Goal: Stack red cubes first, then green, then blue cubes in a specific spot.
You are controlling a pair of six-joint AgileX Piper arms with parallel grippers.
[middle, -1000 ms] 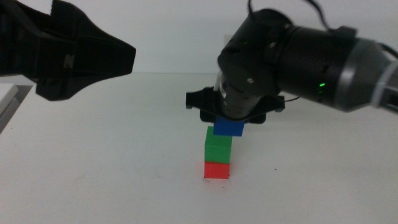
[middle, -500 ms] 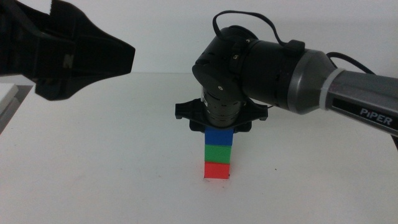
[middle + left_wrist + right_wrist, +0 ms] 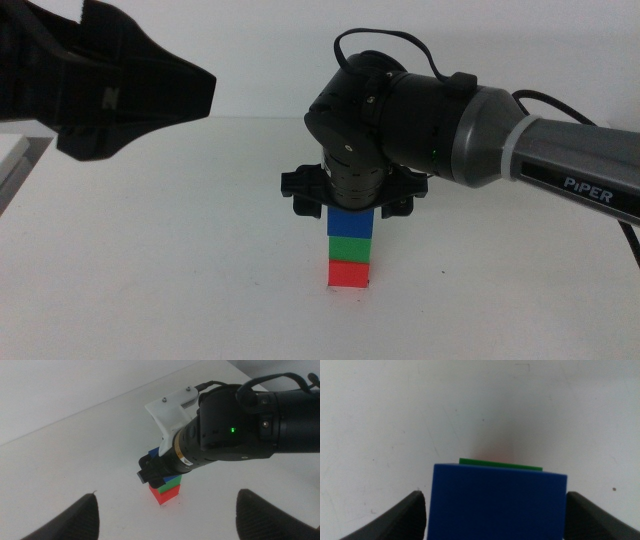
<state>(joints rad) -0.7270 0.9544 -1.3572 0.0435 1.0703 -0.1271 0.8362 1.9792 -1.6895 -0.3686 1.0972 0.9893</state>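
Three cubes stood in one column on the white table (image 3: 170,285), near its middle in the middle view. Red cube (image 3: 348,274) sat at the bottom, flat on the tabletop. Green cube (image 3: 350,246) rested squarely on the red one. Blue cube (image 3: 351,221) lay on top of the green, faces roughly in line with those below. In the right wrist view a thin strip of green showed past the far edge of the blue top face, and a faint red tint lay on the table beyond it.

Right gripper (image 3: 352,201) pointed down at a tilt over the column, opening to release the blue cube: in its wrist view the two dark jaws stood beside the cube's opposite sides, no longer gripping it. Right arm came in from the right side, with its white camera mount (image 3: 172,407) visible in the left wrist view.

Left gripper (image 3: 150,95) hung well apart from the column, high at the left of the middle view, released, jaws spread wide and holding nothing. Its wrist camera looked down at the column and the right arm.
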